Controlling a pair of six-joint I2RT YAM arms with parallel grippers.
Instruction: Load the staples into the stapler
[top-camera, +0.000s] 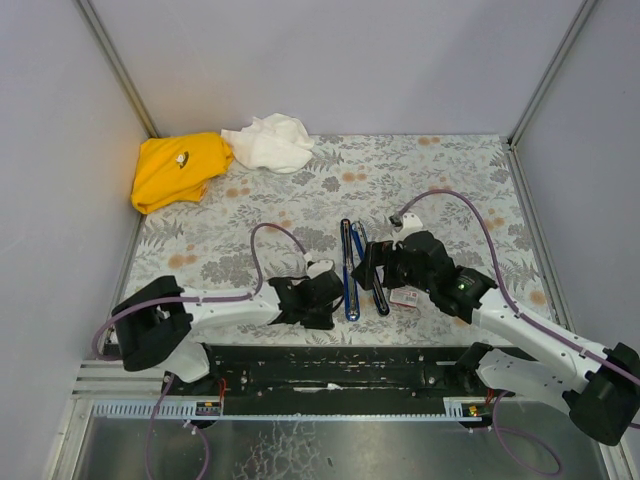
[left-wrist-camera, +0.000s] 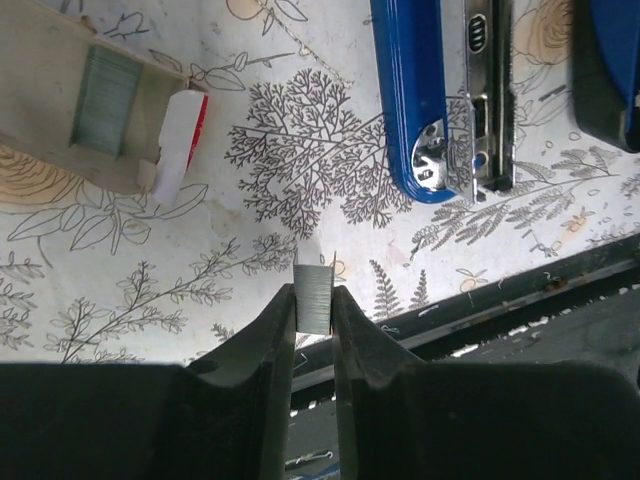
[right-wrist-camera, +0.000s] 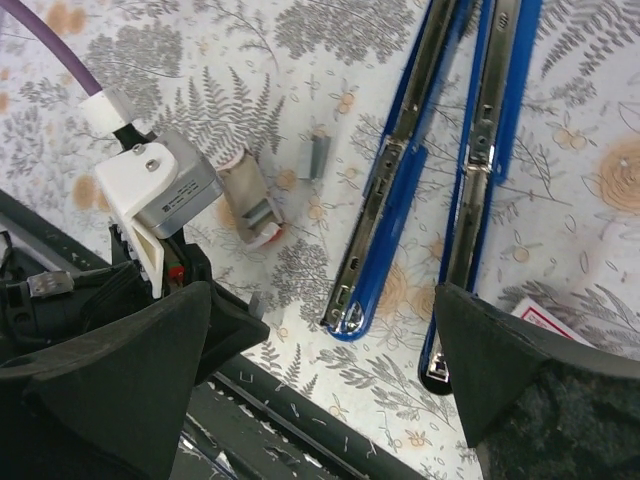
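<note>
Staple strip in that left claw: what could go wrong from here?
1. The left gripper pinches the strip only at its fingertips; it could slip or snap.
2. The stapler lies open, its rail narrow; a tilted strip could miss it and land on the table.

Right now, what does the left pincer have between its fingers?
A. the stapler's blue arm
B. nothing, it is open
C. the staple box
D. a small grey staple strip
D: in the left wrist view the left pincer is shut on a small grey staple strip, while the staple box and the stapler lie apart from it on the table.
</note>
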